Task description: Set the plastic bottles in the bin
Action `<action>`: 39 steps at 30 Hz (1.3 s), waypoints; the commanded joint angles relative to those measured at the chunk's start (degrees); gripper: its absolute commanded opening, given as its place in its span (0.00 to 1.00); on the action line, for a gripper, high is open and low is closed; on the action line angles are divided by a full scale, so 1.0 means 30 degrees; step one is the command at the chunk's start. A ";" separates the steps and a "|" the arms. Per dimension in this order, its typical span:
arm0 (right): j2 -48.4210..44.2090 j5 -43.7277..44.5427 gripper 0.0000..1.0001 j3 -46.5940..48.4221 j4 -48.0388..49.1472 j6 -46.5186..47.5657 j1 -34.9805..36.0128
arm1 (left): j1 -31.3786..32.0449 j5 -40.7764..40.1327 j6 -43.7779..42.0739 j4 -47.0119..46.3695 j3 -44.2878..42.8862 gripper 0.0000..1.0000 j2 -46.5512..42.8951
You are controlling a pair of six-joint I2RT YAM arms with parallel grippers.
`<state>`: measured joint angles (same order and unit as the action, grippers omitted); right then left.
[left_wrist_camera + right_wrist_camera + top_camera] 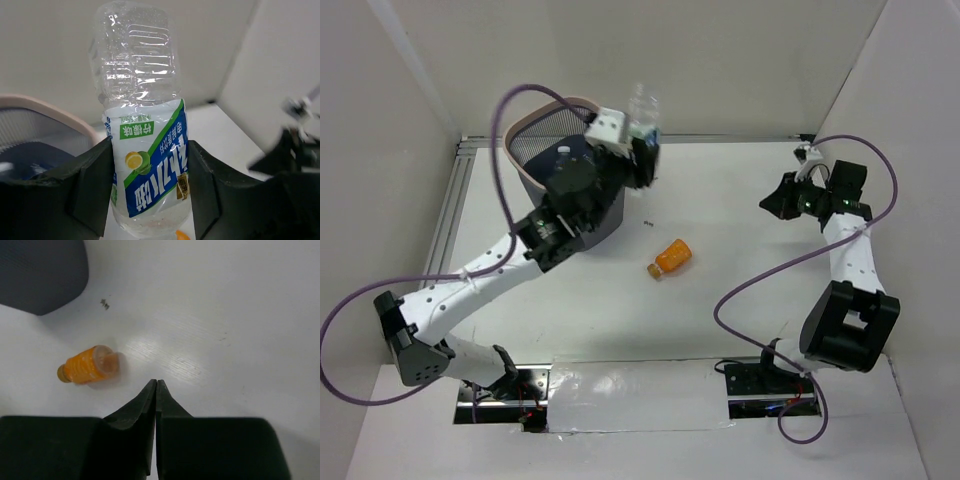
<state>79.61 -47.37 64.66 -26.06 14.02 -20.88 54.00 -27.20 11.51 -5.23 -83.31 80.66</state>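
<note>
My left gripper (645, 152) is shut on a clear plastic bottle (643, 113) with a blue, white and green label, held upright in the air just right of the bin (535, 135). In the left wrist view the bottle (145, 150) fills the gap between my fingers (95, 185), and the bin's pale rim (55, 112) lies to its left. A bottle with a white cap (563, 152) lies inside the bin. A short orange bottle (670, 258) lies on its side mid-table; it also shows in the right wrist view (87, 365). My right gripper (772, 203) is shut and empty at the right, its tips (156, 382) above the table.
White walls close in the table (720, 200) at the back and both sides. A small dark speck (648, 222) lies beside the bin. Purple cables loop off both arms. A metal rail (455, 200) runs along the left edge.
</note>
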 commanded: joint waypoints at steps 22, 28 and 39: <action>0.2784 0.2162 0.99 0.0359 -0.4376 2.4557 1.2261 | -0.8068 0.2316 -0.0467 0.4435 -0.2793 1.00 -0.1560; 0.4453 0.4128 0.99 -0.0197 -0.2535 2.5854 1.4485 | -0.6023 0.8217 0.1664 0.5083 0.5891 1.00 -0.7778; 0.7036 0.7410 0.91 -0.1076 -0.3031 2.7524 1.6217 | -0.2445 0.4647 0.6857 0.5055 1.4703 0.98 -1.2942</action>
<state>100.29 -28.12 62.11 -34.33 94.17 27.03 44.69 -9.58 26.79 12.69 -38.94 44.23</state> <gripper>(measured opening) 0.932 0.985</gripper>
